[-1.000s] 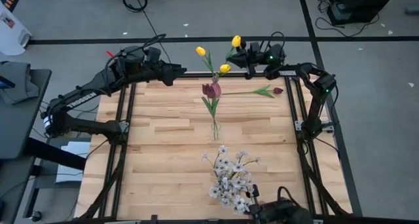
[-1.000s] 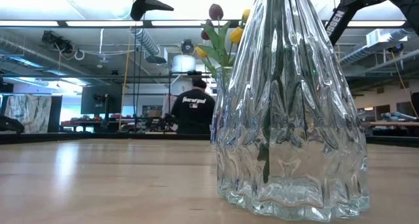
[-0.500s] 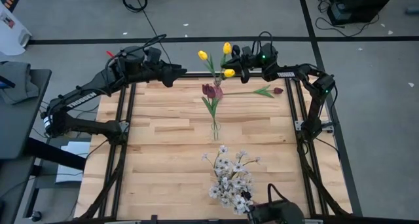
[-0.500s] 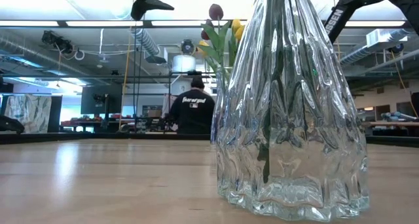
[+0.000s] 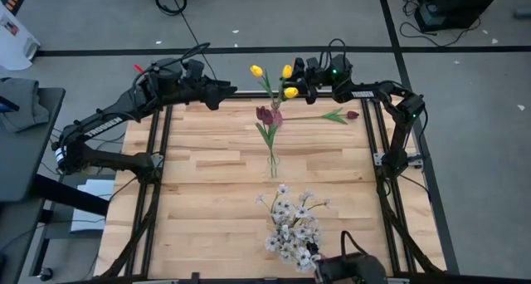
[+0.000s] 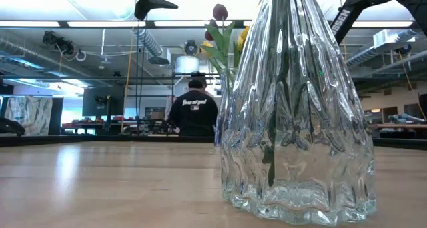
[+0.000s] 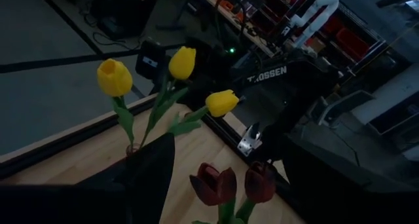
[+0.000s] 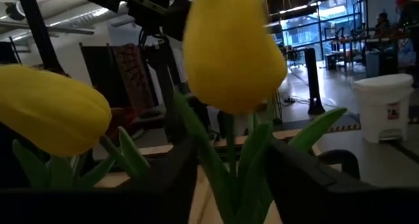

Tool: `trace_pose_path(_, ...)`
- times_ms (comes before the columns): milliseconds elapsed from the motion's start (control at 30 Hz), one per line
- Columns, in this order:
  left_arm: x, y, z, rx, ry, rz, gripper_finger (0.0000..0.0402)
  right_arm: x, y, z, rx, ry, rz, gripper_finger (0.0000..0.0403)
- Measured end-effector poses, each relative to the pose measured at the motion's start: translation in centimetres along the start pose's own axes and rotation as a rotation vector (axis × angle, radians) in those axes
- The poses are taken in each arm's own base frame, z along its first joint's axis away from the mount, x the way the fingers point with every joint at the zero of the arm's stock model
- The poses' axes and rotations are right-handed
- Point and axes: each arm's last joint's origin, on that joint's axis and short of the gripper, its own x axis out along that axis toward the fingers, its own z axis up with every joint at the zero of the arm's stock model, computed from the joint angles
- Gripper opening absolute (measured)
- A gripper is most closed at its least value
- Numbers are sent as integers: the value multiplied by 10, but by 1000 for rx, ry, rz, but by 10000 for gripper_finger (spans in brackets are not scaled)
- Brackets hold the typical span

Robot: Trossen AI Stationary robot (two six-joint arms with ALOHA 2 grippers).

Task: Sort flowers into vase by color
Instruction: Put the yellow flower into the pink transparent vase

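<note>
**Third yellow tulip at the far vase; one maroon tulip unsorted**

The right claw (image 5: 300, 75) sits at the far edge of the table (image 5: 207, 168), just beside the yellow tulips (image 5: 282, 78). Its wrist view shows a tulip stem standing between its two dark fingers (image 8: 167, 185), with a visible gap on either side; the fingers appear parted around the stem rather than pinching it, which suggests a release, the stem by then resting in the far vase. The right arm reaches inward from the table's right side, forearm roughly level.

The left claw (image 5: 222, 90) waits near the far-left edge, pointed toward the bouquet, fingers spread and empty.

Two maroon tulips (image 5: 267, 114) stand in a vase mid-table. A further maroon tulip (image 5: 352, 115) lies flat on the table, well apart, probably next for collection. The white blossoms (image 5: 292, 226) fill the near glass vase (image 6: 293, 108).
</note>
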Motion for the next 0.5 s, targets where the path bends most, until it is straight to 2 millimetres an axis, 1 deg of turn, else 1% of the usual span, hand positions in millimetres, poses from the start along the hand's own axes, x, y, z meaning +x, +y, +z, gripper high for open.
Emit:
trace_pose_path(233, 0, -1, 1, 2, -10, -6, 282, -9, -4, 3, 42, -8, -21, 247)
trace_pose_path(500, 0, -1, 1, 1, -10, -6, 282, -31, -13, 10, 111, -9, -28, 304)
